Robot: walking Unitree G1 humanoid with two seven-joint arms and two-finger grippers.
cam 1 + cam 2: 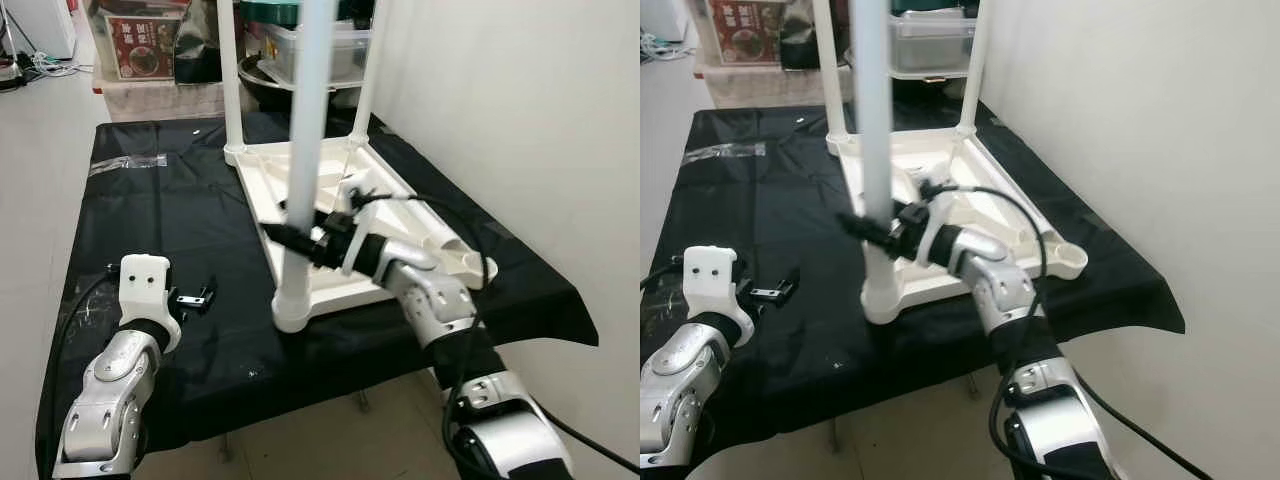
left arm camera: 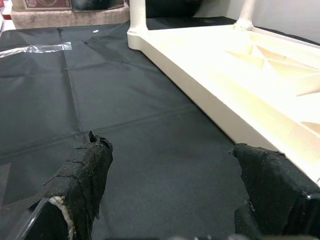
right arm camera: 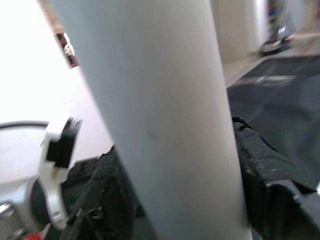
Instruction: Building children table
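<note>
Your right gripper [image 1: 290, 235] is clamped on the near leg [image 1: 305, 150], upright in the upturned tabletop [image 1: 330, 280]'s corner socket; left gripper [image 2: 170, 200] gapes beside that tabletop over the surface [image 1: 150, 220].

i'm looking into what seems a plain home room used as a work spot: a table [image 1: 150, 220] draped in black cloth, bare white walls [image 1: 500, 100], pale tiled floor [image 1: 40, 130], and stacked plastic storage boxes [image 1: 320, 45] and a printed carton [image 1: 140, 45] behind it.
</note>
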